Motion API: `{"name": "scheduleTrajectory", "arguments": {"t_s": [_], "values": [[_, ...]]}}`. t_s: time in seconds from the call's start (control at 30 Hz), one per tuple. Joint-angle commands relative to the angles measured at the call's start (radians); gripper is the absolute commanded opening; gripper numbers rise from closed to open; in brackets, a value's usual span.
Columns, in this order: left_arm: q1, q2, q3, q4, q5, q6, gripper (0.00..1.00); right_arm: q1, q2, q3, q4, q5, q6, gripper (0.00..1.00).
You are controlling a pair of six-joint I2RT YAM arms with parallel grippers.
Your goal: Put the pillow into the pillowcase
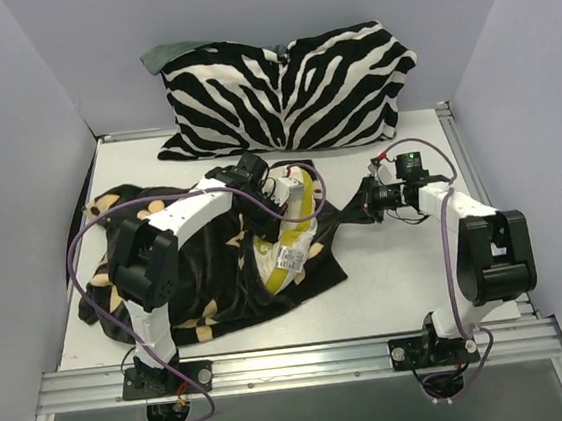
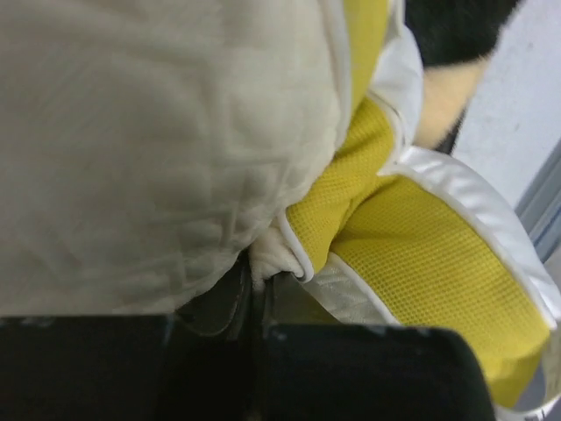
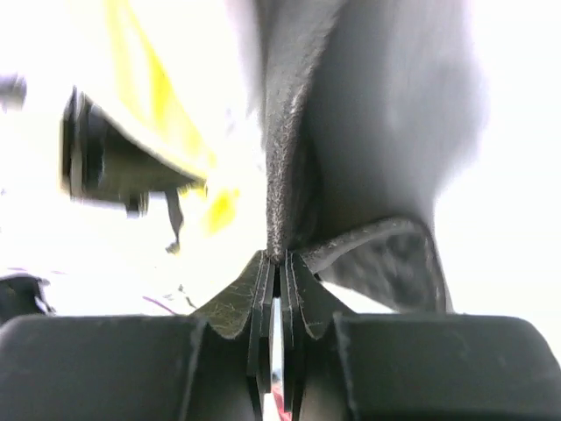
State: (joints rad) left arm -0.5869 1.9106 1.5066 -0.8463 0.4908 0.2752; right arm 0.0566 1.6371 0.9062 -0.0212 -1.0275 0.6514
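Note:
The pillow (image 1: pixel 293 231) lies on the black pillowcase (image 1: pixel 218 277) left of the table's middle; its yellow edge band and white tag show, the rest is under fabric and my left arm. My left gripper (image 1: pixel 259 195) is shut on the pillow's edge; the left wrist view shows cream dimpled cloth (image 2: pixel 158 140), yellow mesh band (image 2: pixel 412 263) and the pinch (image 2: pixel 259 272). My right gripper (image 1: pixel 369 201) is shut on the pillowcase's right edge and holds it taut; the right wrist view shows black velvety fabric (image 3: pixel 289 158) pinched at the fingertips (image 3: pixel 277 259).
A large black-and-white zebra-striped cushion (image 1: pixel 288 89) leans on the back wall. Grey walls close the left, right and back. A metal rail (image 1: pixel 297 365) runs along the near edge. Bare table (image 1: pixel 399 279) lies at the right front.

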Motion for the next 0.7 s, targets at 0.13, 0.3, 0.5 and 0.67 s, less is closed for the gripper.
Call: {"name": "scheduleTrajectory", "arguments": {"t_s": [0.13,0.3,0.5,0.67], "values": [[0.071,0.024,-0.045,-0.016,-0.33,0.18,0.06,-0.072,-0.047,-0.003,-0.396,0.024,-0.289,0.0],[0.067,-0.093,0.047,-0.065,0.07,0.214,0.58,-0.038,0.049,0.022,-0.373,0.061,-0.325,0.0],[-0.083,-0.058,0.221,0.018,0.128,0.11,0.73,-0.006,0.124,0.031,-0.275,0.0,-0.254,0.0],[-0.168,0.112,0.328,0.139,0.06,0.018,0.72,0.008,0.104,0.017,-0.243,-0.036,-0.225,0.0]]}}
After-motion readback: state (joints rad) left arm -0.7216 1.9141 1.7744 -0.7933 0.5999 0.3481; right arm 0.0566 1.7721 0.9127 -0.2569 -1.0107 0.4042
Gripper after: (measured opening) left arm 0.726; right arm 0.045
